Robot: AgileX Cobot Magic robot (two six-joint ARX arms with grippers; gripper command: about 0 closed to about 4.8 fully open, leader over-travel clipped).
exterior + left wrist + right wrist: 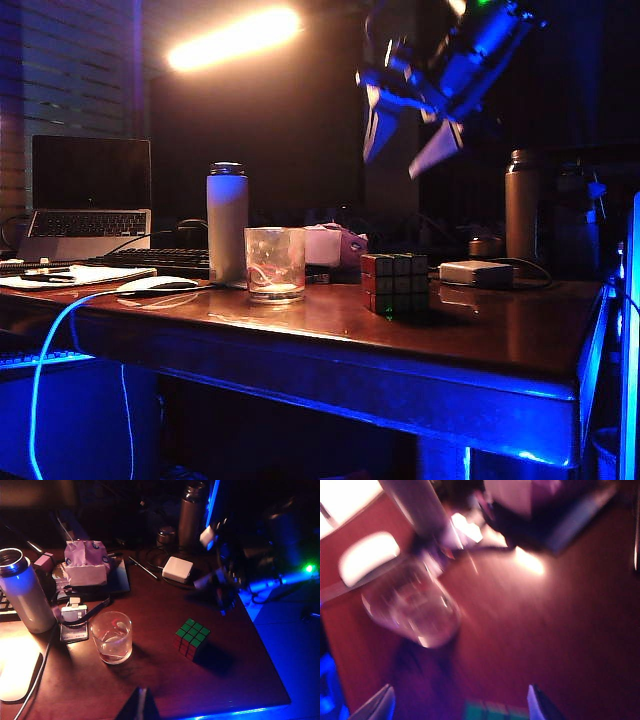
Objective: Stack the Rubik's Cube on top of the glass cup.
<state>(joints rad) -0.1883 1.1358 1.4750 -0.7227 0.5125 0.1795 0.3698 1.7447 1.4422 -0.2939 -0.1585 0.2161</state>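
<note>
1. Two task things stand apart on the wooden counter (480,350): the Rubik's Cube (395,284) and the glass cup (275,263), upright and near it, towards the white bottle (227,222)
2. Nothing rests on the cup's rim; the cube sits flat on the counter with its green face up in the left wrist view
3. Right gripper (410,140) hangs high above the cube, clear of it, jaws spread wide and holding nothing; its wrist view is blurred
4. Left gripper (141,703) shows only as a dark tip at the counter's near edge, well short of the cup; its jaws are shut on nothing
5. Behind the cube lies a pale adapter box (476,273), beside a tall brown bottle (521,204)
</note>
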